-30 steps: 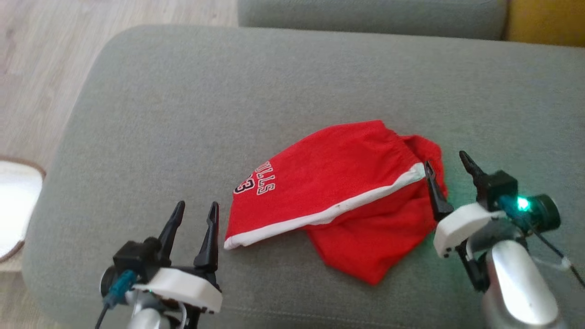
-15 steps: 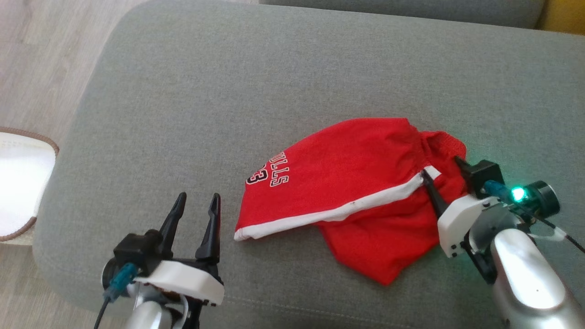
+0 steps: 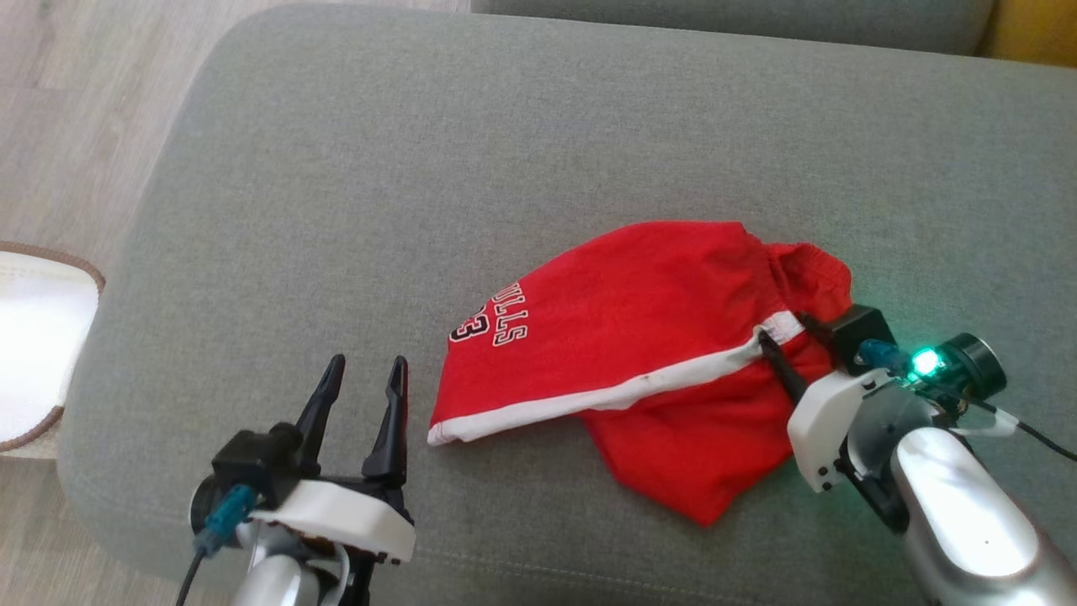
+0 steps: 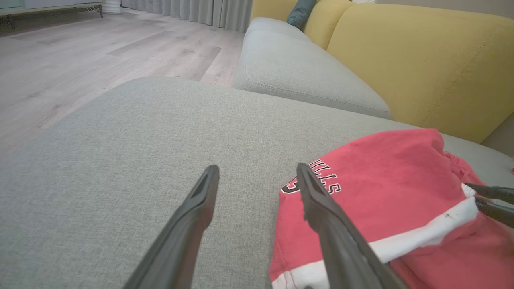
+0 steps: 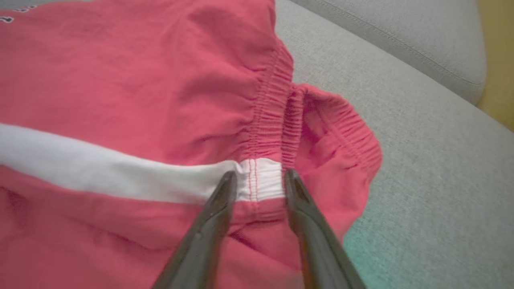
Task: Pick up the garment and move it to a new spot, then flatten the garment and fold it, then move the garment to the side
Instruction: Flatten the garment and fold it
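A large grey woven-fabric seat cushion (image 3: 421, 168) with rounded corners carries everything; a second grey cushion (image 4: 289, 76) lies beyond its far edge, against a mustard-yellow sofa back (image 4: 421, 60). Pale wood flooring (image 3: 67, 101) lies past the left edge, along with part of a white round mat with a brown rim (image 3: 34, 353). One garment, a pair of red jersey shorts (image 3: 639, 337), lies on the right half of the cushion, nearer the front edge than the far edge. It is loosely doubled over, one leg lying across the other. A single white side stripe (image 5: 100, 160) runs diagonally from the hem at the front up to the gathered elastic waistband (image 5: 273, 104) on the right. Black-and-white lettering (image 3: 505, 316), partly folded out of sight, reads "ULLS" above a numeral. There are two claws. The right gripper (image 5: 260, 174) sits at the waistband end of the shorts. Its two dark fingers (image 5: 213, 224) are apart, with the tips resting on the cloth at either side of the white stripe where it meets the waistband; the fabric between them lies flat and unpinched. The left gripper (image 3: 368, 364) hovers near the cushion's front edge, just left of the shorts' hem. Its fingers (image 4: 321, 208) are spread wide and hold nothing.
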You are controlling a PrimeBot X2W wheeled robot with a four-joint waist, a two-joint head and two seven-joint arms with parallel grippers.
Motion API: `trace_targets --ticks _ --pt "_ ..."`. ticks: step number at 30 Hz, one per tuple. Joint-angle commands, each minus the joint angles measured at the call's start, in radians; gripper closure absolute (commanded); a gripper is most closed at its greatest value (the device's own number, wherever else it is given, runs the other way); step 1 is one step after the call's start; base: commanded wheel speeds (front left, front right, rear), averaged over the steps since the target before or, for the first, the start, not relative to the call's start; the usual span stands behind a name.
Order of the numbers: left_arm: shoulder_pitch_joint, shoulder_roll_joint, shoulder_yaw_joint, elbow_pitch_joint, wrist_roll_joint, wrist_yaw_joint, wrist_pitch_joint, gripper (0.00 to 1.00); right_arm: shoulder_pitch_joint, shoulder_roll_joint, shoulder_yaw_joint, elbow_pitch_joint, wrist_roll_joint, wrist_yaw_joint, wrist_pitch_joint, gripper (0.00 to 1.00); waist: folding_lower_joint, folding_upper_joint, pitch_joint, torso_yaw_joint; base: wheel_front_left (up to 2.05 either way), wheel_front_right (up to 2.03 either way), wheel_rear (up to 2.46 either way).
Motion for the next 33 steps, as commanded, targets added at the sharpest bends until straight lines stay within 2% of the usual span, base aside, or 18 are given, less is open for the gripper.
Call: trace_targets --ticks 1,3,5,11,17,21,27,33 --pt "-0.037 -0.002 0.023 -0.027 -0.007 0.001 -0.012 0.00 -0.019 -0.011 0.025 -0.031 0.010 0.007 0.007 0.55 0.0000 0.0000 -0.002 0.001 0.00 0.00 0.00" --pt "-0.036 -0.002 0.022 -0.025 -0.005 0.000 -0.012 0.00 -0.021 -0.013 0.036 -0.028 0.018 0.007 0.011 0.71 0.0000 0.0000 -0.007 0.002 0.00 0.00 0.00" --pt "-0.033 -0.002 0.022 -0.023 -0.004 0.001 -0.012 0.00 -0.020 -0.015 0.043 -0.027 0.027 0.007 0.013 1.00 0.0000 0.0000 -0.011 0.002 0.00 0.00 0.00" --pt "-0.022 -0.002 0.025 -0.018 -0.001 0.001 -0.012 0.00 -0.016 -0.015 0.038 -0.043 0.043 0.007 -0.017 1.00 0.0000 0.0000 -0.023 -0.006 0.00 0.00 0.00" --pt "0.001 -0.002 0.004 0.007 -0.017 -0.018 -0.012 0.00 0.013 0.019 -0.075 -0.102 0.033 0.007 -0.097 1.00 0.0000 0.0000 -0.034 -0.022 0.00 0.00 0.00" --pt "0.018 -0.002 -0.037 0.052 -0.073 -0.038 -0.010 0.00 0.057 0.049 -0.138 -0.145 0.022 0.007 -0.108 1.00 0.0000 0.0000 -0.032 -0.035 0.00 0.00 0.00" --pt "0.015 -0.002 -0.109 0.122 -0.154 -0.062 0.049 0.00 0.099 0.084 -0.172 -0.176 0.012 0.007 -0.104 1.00 0.0000 0.0000 -0.023 -0.054 0.00 0.00 0.00" --pt "-0.017 -0.002 -0.119 0.177 -0.229 -0.047 0.049 0.00 0.106 0.111 -0.175 -0.190 0.005 0.007 -0.103 1.00 0.0000 0.0000 -0.012 -0.076 0.00 0.00 0.00"
